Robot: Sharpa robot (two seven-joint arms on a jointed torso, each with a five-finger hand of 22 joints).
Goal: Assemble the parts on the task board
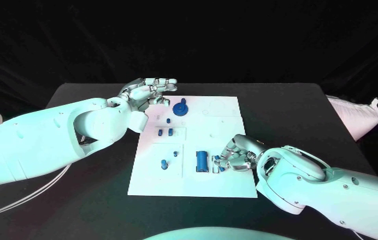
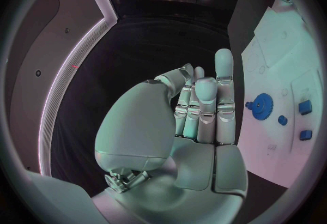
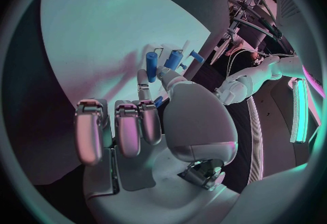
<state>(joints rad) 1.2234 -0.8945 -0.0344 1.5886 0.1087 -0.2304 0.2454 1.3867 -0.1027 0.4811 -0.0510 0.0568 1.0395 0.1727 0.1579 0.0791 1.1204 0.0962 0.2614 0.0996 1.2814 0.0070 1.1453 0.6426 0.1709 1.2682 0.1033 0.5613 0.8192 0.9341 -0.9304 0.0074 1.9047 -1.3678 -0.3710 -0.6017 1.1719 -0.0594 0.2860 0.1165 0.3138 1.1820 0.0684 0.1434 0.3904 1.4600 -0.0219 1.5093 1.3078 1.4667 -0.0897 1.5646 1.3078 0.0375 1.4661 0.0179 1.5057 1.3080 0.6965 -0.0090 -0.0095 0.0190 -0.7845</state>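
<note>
Assembly at an early stage. The blue gear (image 1: 181, 109) stands on my task board (image 1: 228, 121); pegs (image 1: 164, 132) and the blue cylinder (image 1: 201, 161) lie loose. My right robot hand (image 1: 236, 155) fingers a small blue part; my left robot hand (image 1: 148, 92) hovers released.

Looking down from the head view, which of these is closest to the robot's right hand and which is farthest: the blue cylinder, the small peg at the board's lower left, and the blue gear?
From the right hand:
1. Blue cylinder, just beside the hand.
2. Small peg, across the task board, near its left edge.
3. Blue gear, at the board's far end, near the left hand.
</note>
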